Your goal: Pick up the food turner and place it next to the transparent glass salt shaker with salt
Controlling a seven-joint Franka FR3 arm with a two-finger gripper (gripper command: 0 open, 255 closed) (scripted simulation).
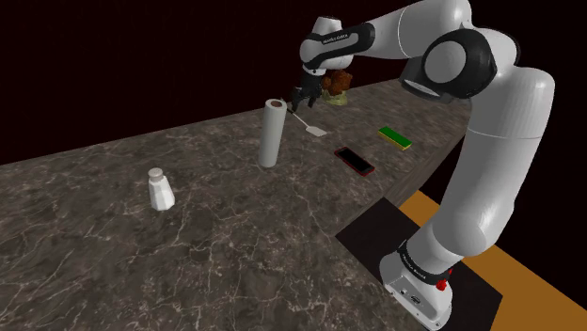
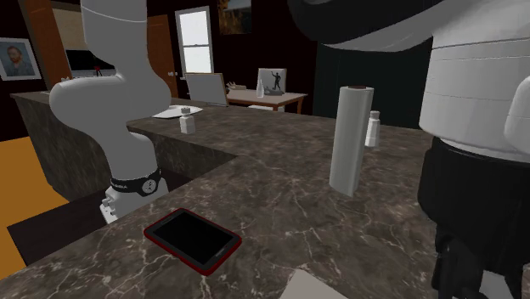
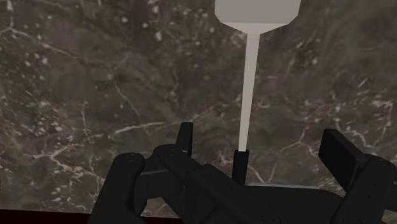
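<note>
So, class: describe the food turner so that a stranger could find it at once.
On the dark veined counter, look past the tall white roll towards the arm's black claw. The food turner lies beneath it: a thin pale handle ending in a broad blade, unlike the red-edged tablet.

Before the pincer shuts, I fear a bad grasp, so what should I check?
1. Pincer open: ok.
2. Food turner handle between its fingers: ok, untouched.
3. Fingers low enough to clasp the handle: cannot tell.
4. Salt shaker upright: ok.
5. Straight path to the shaker: not ok, paper roll stands close by it.
</note>
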